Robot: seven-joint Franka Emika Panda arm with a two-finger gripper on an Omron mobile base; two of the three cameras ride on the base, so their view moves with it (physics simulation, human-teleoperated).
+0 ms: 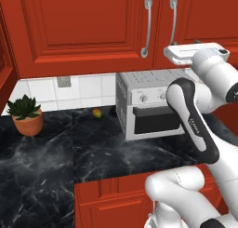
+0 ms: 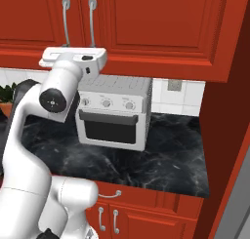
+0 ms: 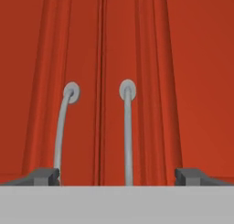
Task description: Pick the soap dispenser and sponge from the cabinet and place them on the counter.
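Observation:
The red cabinet [image 1: 83,27] [image 2: 161,23] [image 3: 183,81] hangs on the wall above the counter [image 1: 46,157] [image 2: 171,160], and both its doors are closed. Two curved silver handles [image 3: 61,131] [image 3: 128,131] flank the door seam. My gripper [image 3: 117,176] faces that seam from close by and stands open with nothing between its dark fingertips [image 3: 43,175]. The white hand [image 1: 190,52] [image 2: 73,57] is raised level with the lower ends of the handles [image 1: 148,27] [image 2: 65,21]. The soap dispenser and the sponge are hidden behind the closed doors.
A silver toaster oven [image 1: 148,103] [image 2: 114,111] stands on the counter right under the hand. A potted plant [image 1: 27,113] sits at the far left, and a small yellow-red fruit [image 1: 96,112] lies by the tiled wall. A tall red side panel [image 2: 229,135] bounds the right.

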